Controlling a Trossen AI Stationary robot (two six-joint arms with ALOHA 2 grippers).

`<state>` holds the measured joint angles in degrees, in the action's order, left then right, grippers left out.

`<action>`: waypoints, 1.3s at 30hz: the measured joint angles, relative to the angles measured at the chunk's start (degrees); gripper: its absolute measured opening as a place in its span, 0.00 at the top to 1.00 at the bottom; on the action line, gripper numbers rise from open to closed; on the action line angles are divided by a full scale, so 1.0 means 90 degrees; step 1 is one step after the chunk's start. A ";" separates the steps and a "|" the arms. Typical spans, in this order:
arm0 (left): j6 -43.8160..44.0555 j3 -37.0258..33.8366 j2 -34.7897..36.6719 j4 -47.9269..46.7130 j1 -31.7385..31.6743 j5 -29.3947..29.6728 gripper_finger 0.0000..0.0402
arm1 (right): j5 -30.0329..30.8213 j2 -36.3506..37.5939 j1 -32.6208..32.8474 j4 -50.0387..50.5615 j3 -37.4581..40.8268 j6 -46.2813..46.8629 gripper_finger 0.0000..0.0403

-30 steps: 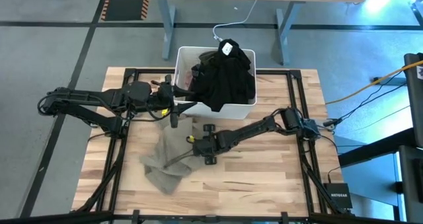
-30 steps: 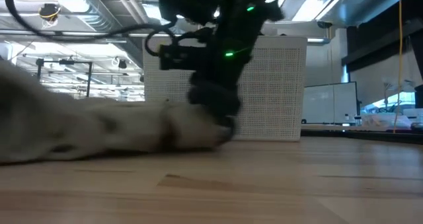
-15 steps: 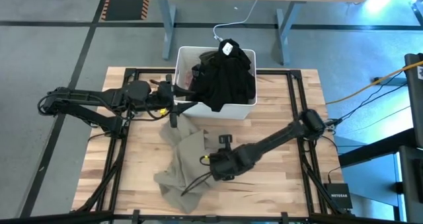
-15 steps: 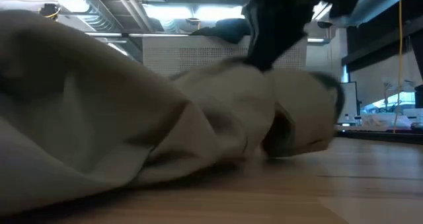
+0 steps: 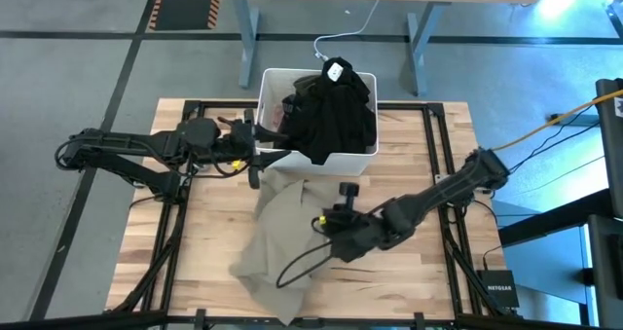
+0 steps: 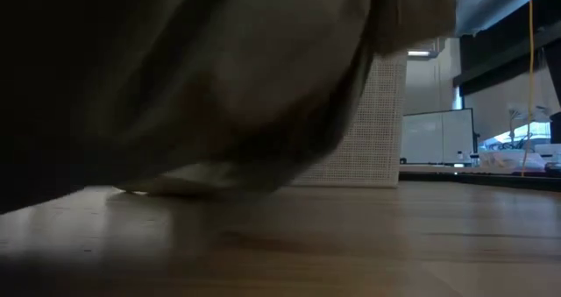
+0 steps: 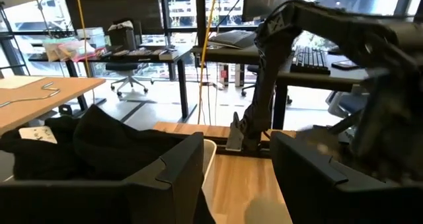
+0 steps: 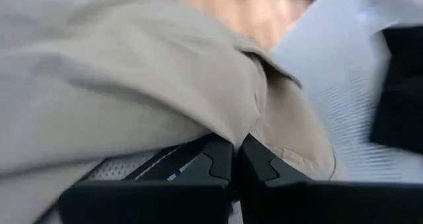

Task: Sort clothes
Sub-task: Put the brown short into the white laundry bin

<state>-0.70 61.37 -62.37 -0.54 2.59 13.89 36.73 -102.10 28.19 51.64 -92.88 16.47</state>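
A: Two hands in play. Where's the right hand (image 5: 327, 223)?

B: High view, lower centre of the frame, well above the tabletop (image 5: 409, 281). Fingers (image 8: 218, 159) pressed together on a fold of the khaki-olive garment (image 5: 282, 238). Right wrist view confirms: cloth pinched between both pads, no gap.

A: How does the garment lie relative to that hand?

B: Draped out to the picture's left of the hand and below it. One edge pulled up at the pinch, the rest trailing toward the lower-left part of the wood, its upper end just under the white bin (image 5: 343, 160). In the low view the cloth (image 6: 219, 78) fills the upper left of the frame, hanging close to the lens, with wood showing beneath.

A: Left hand (image 5: 255, 155)?

B: Left of centre in the high view, right at the bin's left wall. Its wrist view shows both fingers (image 7: 173, 168) spread apart, nothing between them.

A: Other clothes?

B: Black garment (image 5: 336, 116) heaped in the bin, spilling over the front rim, white label (image 5: 336, 72) on top. A bit of pale pink (image 5: 275, 116) at the bin's left side. Black heap also in the left wrist view (image 7: 86, 145), left of frame. Dark olive-grey piece: cannot tell it apart from the black.
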 joint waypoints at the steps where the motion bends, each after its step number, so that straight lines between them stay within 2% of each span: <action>1: -0.0002 0.0001 0.0020 -0.0006 0.0000 0.0000 0.58 | 0.0146 0.0119 -0.0003 -0.0073 0.0000 -0.0026 0.98; 6: -0.0077 -0.0001 0.0299 0.0048 0.0063 0.0000 0.58 | 0.1205 0.0739 -0.0020 -0.1030 -0.0001 -0.0732 0.98; 12: -0.0118 0.0001 0.0811 0.0159 0.0014 0.0024 0.58 | 0.2467 0.1493 -0.0502 -0.3118 -0.0012 -0.2681 0.98; 18: -0.0118 -0.0001 0.1153 0.0128 -0.0088 0.0029 0.58 | 0.2482 0.1820 -0.1556 -0.6095 -0.0015 -0.5113 0.98; 21: -0.0136 -0.0001 0.1275 0.0128 -0.0133 0.0029 0.58 | 0.2194 0.1825 -0.2158 -0.7698 -0.0088 -0.6306 0.98; 23: -0.0186 -0.0001 0.1316 0.0134 -0.0164 0.0034 0.58 | 0.1937 0.1816 -0.2473 -0.8233 -0.0311 -0.6667 0.97; 28: -0.0520 -0.0001 0.1315 0.0122 -0.0175 0.0105 0.58 | 0.0901 0.1751 -0.2991 -0.8470 -0.1252 -0.6893 0.99; 32: -0.0859 -0.0001 0.1304 0.0141 -0.0175 0.0124 0.58 | 0.0726 0.1605 -0.3256 -0.8483 -0.1993 -0.7662 0.98; 36: -0.1148 -0.0001 0.1299 0.0147 -0.0175 0.0124 0.58 | 0.0741 0.1596 -0.3622 -0.7184 -0.2160 -0.7585 0.98; 39: -0.1397 -0.0001 0.1294 0.0229 -0.0212 0.0124 0.58 | 0.0817 0.1549 -0.3877 -0.5366 -0.2079 -0.7025 0.98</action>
<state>-13.28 61.36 -50.72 1.52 0.68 15.00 44.08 -88.16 -6.70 3.35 -111.60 -46.76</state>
